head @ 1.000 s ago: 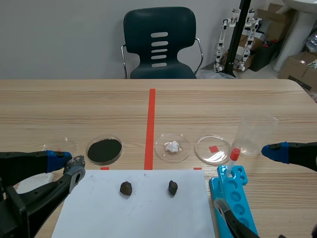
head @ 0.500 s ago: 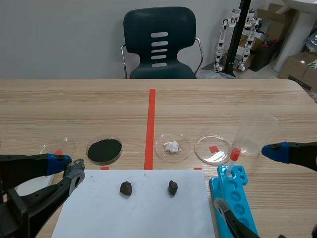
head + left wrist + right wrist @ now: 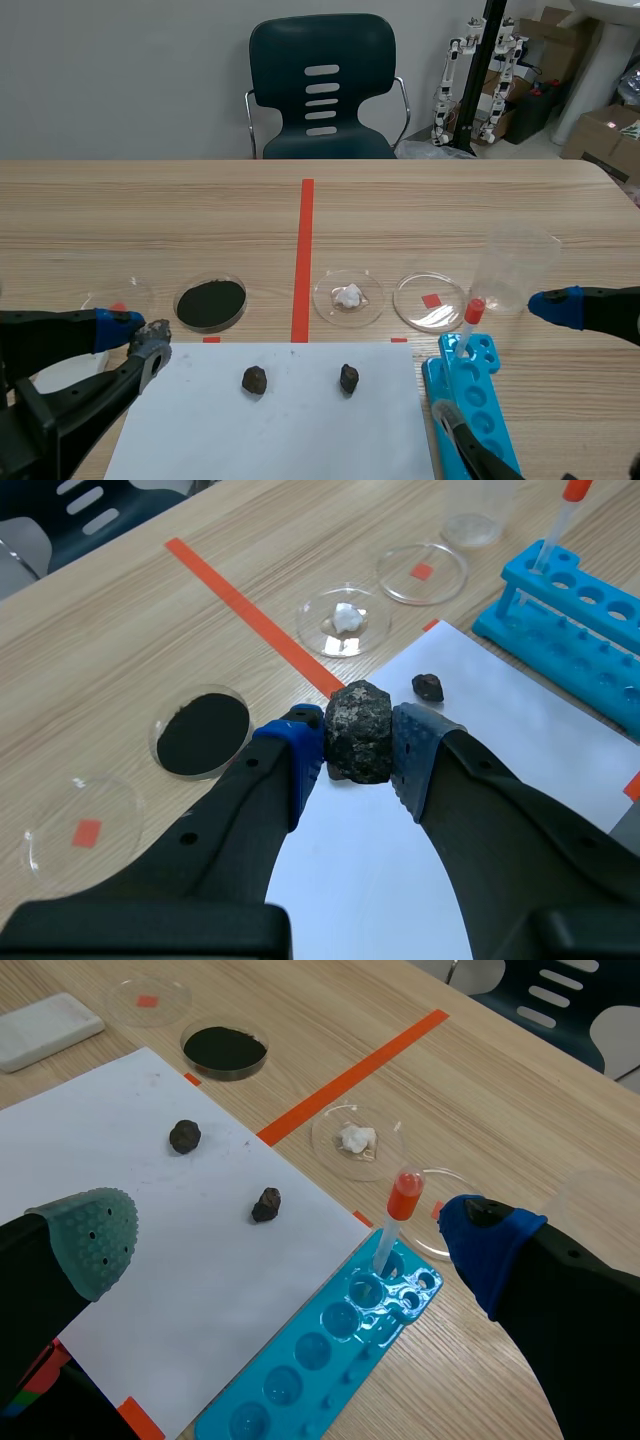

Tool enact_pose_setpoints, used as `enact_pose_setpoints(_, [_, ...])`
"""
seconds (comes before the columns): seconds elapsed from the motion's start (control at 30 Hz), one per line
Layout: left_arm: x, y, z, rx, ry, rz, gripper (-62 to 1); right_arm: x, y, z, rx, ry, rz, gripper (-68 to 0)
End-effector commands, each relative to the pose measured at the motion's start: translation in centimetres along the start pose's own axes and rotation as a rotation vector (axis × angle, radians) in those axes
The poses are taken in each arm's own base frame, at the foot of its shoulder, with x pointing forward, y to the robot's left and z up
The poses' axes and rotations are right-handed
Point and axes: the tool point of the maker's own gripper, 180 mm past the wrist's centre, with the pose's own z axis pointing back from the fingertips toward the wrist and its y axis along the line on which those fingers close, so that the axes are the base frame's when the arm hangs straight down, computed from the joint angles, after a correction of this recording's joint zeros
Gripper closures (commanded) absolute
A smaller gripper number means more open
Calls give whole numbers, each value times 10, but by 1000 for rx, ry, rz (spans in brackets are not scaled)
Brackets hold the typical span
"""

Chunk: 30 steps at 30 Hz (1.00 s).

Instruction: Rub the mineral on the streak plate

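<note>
White paper sheet as landmark. Off its right edge, right gripper, fingers spread wide, empty. At its far left corner, left gripper, clamped on the mineral. Just beyond its left edge, white streak plate. Probably dense, hard and rough-faced, so unlikely to slip. Pinched across the middle, lower end free for dragging. Possibly brittle at corners: press moderately.

Mineral: a dark grey, speckled, rough-surfaced lump, pinched between the two blue pads of the left gripper and held clear of the table. Streak plate: a white, flat rectangular tile with rounded corners, lying flat on the table. It sits partly under the left arm, behind the fingertips, apart from the mineral.
</note>
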Motion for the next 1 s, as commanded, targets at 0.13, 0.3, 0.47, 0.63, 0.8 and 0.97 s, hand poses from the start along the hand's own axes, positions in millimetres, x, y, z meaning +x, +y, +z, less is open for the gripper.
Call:
enact_pose_setpoints(0.13, [10, 13, -8, 67, -17, 35, -90, 5, -4, -1, -10, -21, 4, -638])
enact_pose_setpoints(0.3, [6, 28, -18, 127, 16, 45, -90, 5, -4, -1, -10, -21, 4, -638])
enact_pose_setpoints(0.47, [-8, 43, -27, 175, 98, 95, -90, 5, -4, -1, -10, -22, 4, -638])
enact_pose_setpoints(0.63, [-38, 61, -32, 229, 240, 210, -90, 5, -4, -1, -10, -21, 4, -638])
enact_pose_setpoints(0.8, [-75, 85, -26, 284, 402, 348, -90, 5, -4, -1, -10, -21, 4, -638])
enact_pose_setpoints(0.97, [-100, 124, -10, 436, 510, 439, -90, 5, -4, -1, -10, -21, 4, -638])
